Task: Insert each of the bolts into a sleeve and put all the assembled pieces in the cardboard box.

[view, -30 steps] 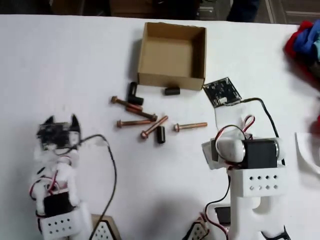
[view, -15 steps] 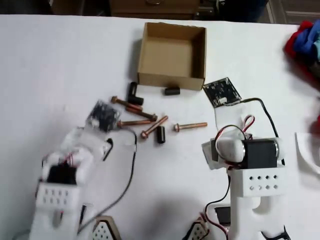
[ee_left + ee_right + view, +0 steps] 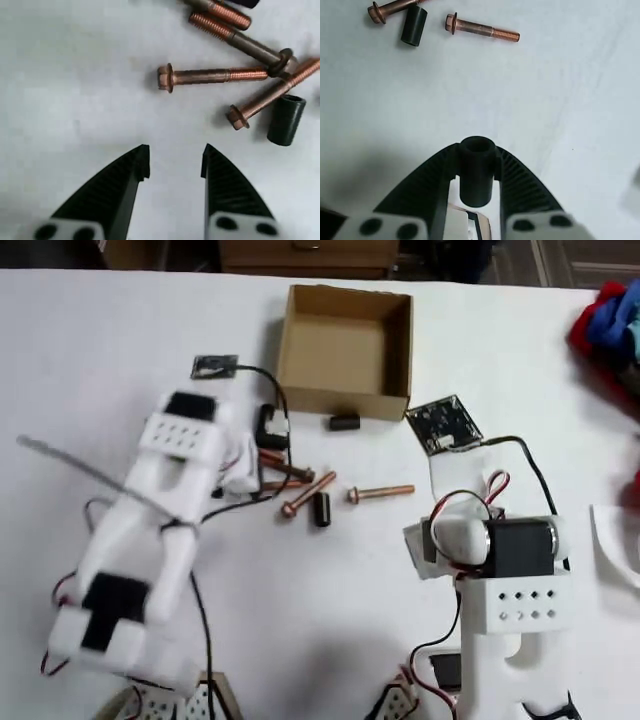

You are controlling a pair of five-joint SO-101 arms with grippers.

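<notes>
Several copper bolts point(image 3: 380, 493) lie in a loose pile at mid-table in front of the cardboard box point(image 3: 345, 395). Black sleeves lie among them: one point(image 3: 321, 509) by the pile, one point(image 3: 344, 422) at the box's front wall and one point(image 3: 266, 425) beside the left arm point(image 3: 180, 450). My left gripper point(image 3: 175, 162) is open just above the table. Several bolts lie a short way ahead of its tips, the nearest one crosswise, and a sleeve point(image 3: 286, 120) lies off to one side. My right gripper point(image 3: 477, 200) is shut on an upright black sleeve point(image 3: 477, 170), with a bolt point(image 3: 482, 28) farther ahead.
The right arm point(image 3: 500, 560) stands at the front right of the table. A red and blue cloth point(image 3: 605, 315) sits at the far right edge, with a white object point(image 3: 612, 550) below it. White tabletop stretches open at the far left.
The left arm has swung from the front left of the table up to the bolt pile. The right arm and its sleeve have stayed still.
</notes>
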